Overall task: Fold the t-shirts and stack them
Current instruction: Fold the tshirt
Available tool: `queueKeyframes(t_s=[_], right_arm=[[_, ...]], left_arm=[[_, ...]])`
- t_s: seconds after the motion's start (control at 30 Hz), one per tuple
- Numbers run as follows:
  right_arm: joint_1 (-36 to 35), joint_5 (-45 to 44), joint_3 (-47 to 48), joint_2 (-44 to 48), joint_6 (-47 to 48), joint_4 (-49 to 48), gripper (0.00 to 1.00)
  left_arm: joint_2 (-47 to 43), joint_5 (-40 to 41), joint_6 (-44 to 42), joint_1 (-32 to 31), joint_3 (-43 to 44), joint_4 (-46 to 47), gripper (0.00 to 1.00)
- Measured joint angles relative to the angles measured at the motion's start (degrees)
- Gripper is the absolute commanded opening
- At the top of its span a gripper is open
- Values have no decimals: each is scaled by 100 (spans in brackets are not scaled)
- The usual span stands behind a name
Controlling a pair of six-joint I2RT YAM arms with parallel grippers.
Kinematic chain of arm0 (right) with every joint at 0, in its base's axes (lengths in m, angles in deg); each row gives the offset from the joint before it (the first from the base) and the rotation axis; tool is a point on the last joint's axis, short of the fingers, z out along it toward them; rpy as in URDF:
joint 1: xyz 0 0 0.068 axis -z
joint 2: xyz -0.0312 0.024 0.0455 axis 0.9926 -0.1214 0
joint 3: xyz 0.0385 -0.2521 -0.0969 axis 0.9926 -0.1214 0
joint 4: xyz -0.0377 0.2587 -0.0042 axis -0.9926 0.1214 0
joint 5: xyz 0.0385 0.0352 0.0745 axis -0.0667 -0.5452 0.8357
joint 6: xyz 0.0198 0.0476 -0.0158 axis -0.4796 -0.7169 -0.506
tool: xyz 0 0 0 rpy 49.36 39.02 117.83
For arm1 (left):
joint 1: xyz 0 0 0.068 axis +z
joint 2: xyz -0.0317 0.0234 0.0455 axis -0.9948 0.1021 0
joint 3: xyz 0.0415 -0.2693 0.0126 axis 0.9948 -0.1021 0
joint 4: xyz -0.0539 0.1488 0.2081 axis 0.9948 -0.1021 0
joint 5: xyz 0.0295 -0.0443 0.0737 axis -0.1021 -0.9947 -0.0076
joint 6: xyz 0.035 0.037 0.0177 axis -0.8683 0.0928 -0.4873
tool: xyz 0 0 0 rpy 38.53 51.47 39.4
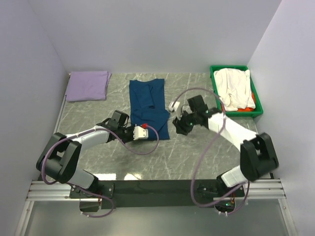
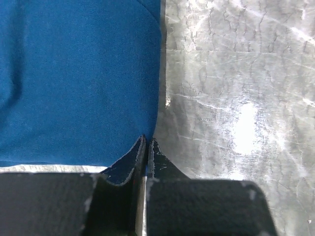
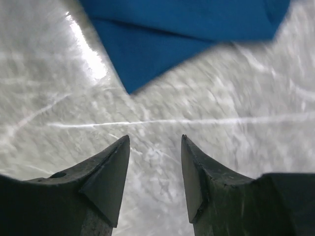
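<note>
Roughly at the middle of the table (image 1: 197,162), a little toward the far edge, lies the navy shirt (image 1: 147,105). It is folded into a long strip running from far to near, and its far part is narrower than its near part. The left gripper (image 2: 147,140) sits low at the near end of this shirt. Its two fingers are pressed together with no gap between them, and the tips meet right at the cloth's corner. Whether any cloth is caught between them cannot be made out. The right gripper (image 3: 153,140) is just off the shirt's right side, above bare marble, with its fingers spread apart and nothing between them. In the right wrist view a pointed corner of the blue cloth lies ahead of the fingertips, apart from them.

The lavender shirt (image 1: 88,85) rests folded flat in the far left corner, well apart from both arms. In the far right corner stands the green bin (image 1: 231,67), holding the crumpled white shirt (image 1: 235,88). A bit of the orange-red shirt (image 1: 250,104) shows beneath it at the bin's near right side.
</note>
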Motion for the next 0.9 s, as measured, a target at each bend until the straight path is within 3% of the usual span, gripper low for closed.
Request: queueKeyframes(t_s=[0.13,0.3,0.6,0.9], right_arm=[[-636,-219,-1187,680,968,-1106,54],[-1102,-404,-2006,643,1794,-2037,53],[-1355,-831,-2188,374,2981,-2903,53],[-1631,-1010,-2090,0,3668,-2916,52]], left_arm=[[-17,-44,17,2,-13,4,7],[-17,-79,17,2,-13,4,8],[-7,-105,66,2,-13,7,8],[131,-107,125,2,44,4,8]])
